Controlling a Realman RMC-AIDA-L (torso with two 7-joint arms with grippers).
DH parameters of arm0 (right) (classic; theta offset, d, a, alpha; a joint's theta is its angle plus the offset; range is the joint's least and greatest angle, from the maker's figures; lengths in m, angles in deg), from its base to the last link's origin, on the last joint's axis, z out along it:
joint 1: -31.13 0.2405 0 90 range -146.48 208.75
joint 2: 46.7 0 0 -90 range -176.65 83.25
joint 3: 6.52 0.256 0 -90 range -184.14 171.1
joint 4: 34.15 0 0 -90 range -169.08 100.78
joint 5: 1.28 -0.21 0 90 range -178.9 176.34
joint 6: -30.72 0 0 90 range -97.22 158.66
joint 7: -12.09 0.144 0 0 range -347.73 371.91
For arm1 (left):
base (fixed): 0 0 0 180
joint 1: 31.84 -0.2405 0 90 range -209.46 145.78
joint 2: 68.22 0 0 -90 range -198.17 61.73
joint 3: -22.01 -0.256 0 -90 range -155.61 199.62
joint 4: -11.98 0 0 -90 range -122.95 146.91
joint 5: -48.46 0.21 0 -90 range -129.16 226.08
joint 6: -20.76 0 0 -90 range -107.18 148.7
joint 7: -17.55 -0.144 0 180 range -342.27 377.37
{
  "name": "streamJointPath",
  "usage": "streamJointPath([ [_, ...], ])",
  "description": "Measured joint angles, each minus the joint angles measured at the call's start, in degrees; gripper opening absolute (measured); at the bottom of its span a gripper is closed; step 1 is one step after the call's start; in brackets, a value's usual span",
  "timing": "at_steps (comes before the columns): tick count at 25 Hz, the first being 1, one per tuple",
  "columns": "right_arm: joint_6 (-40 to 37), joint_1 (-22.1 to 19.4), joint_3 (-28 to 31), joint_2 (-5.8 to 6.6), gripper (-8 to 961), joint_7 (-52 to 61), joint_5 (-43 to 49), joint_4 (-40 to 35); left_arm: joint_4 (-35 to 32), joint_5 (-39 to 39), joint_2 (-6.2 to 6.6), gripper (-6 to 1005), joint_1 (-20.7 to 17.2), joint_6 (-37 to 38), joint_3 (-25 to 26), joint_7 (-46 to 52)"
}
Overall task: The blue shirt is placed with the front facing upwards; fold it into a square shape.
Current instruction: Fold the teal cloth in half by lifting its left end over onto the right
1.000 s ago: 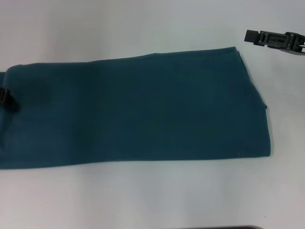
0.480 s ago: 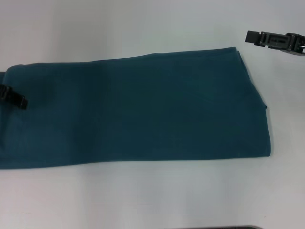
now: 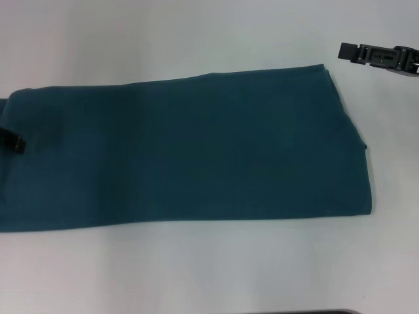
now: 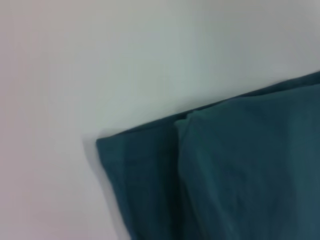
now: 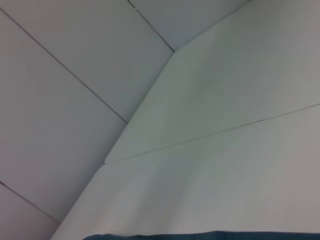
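Note:
The blue shirt (image 3: pixel 190 150) lies on the white table as a long dark teal band, plain side up, running from the left edge of the head view to a folded end at the right. No lettering shows. My left gripper (image 3: pixel 13 142) pokes in at the far left edge over the shirt; only a black tip is visible. My right gripper (image 3: pixel 376 55) hovers at the upper right, beyond the shirt's far right corner and clear of the cloth. The left wrist view shows a layered corner of the shirt (image 4: pixel 210 170). A strip of its edge (image 5: pixel 200 235) shows in the right wrist view.
The white table (image 3: pixel 196 39) surrounds the shirt on the far and near sides. A dark edge (image 3: pixel 301 312) shows at the very bottom of the head view. White panels with seams (image 5: pixel 150 100) fill the right wrist view.
The left gripper's tip pushed a little further right over the shirt half a second ago, then drew back toward the left edge. The right gripper and the shirt stayed put.

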Motion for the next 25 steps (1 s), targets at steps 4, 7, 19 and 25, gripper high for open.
streamJointPath([
  [4,0.21,0.06,0.0,0.06,718,-0.07,0.0,0.31,2.92,-0.57,-0.02,827,-1.86,1.68,1.15,-0.36],
  [7,0.31,0.24,-0.01,0.16,718,-0.09,-0.01,0.49,5.32,-3.23,-0.25,824,-2.94,3.52,4.13,-2.12],
  [19,0.86,-0.02,-0.03,0.62,718,-1.41,-1.42,0.69,-3.19,-34.79,-0.54,788,-6.48,8.97,16.58,-20.91],
  [25,0.59,0.0,0.0,0.64,718,-2.81,-1.51,0.71,-14.92,-43.18,-0.82,770,-8.05,5.87,19.37,-29.17],
])
